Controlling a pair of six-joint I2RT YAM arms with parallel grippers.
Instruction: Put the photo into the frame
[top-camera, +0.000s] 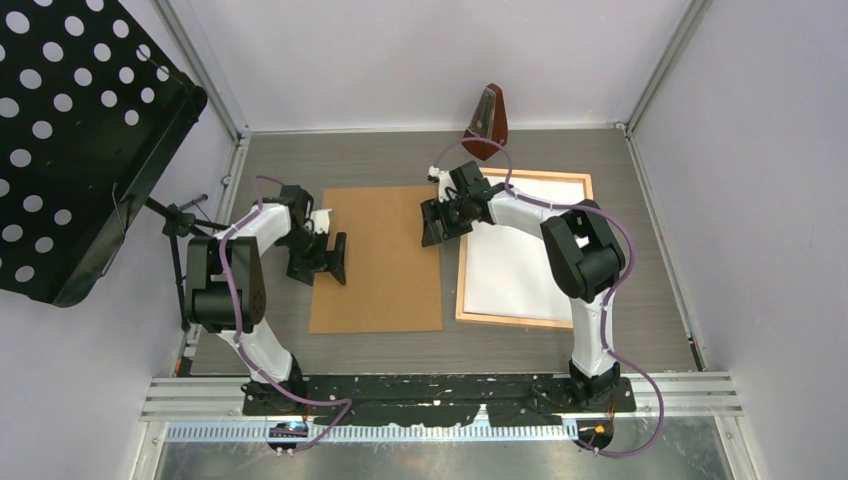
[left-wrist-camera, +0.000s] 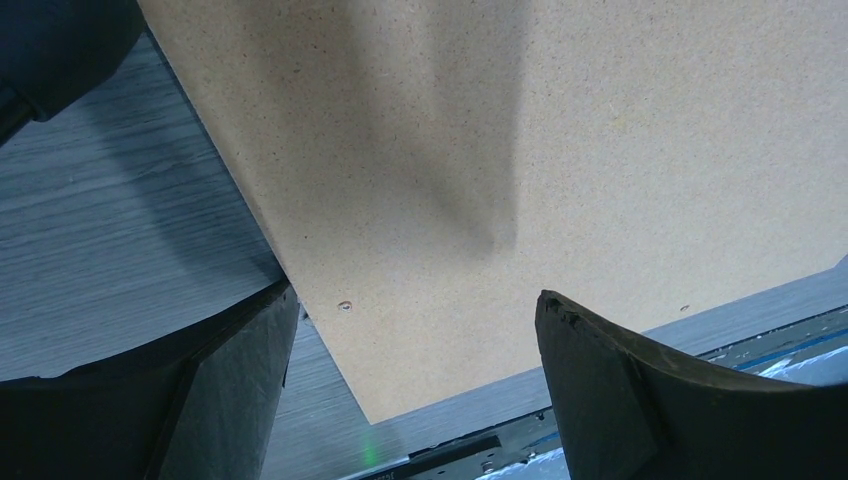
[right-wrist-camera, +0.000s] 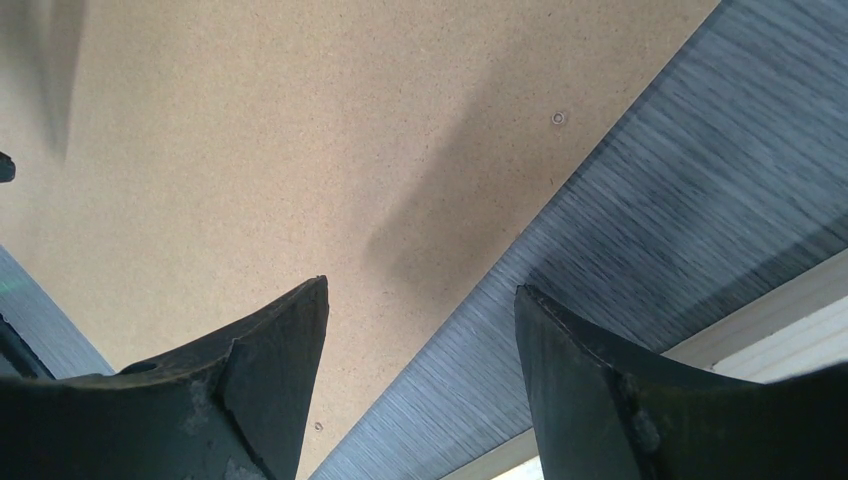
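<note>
Backing board (top-camera: 380, 260) flat on desk (top-camera: 660, 250), long axis near-to-far. Left claw (top-camera: 333, 258) spread wide, empty, at its left edge; right claw (top-camera: 433, 222) likewise at the right edge. Photo (top-camera: 515, 270), white back up, lies inside frame (top-camera: 550, 174), just right of right claw

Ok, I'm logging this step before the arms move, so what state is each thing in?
Frame: lying flat.
Photo: white side up, inside the frame.
Backing board: flat, left of the frame, apart from it.
Left jaws: open, empty, over the board's left edge.
Right jaws: open, empty, over its right edge.
</note>
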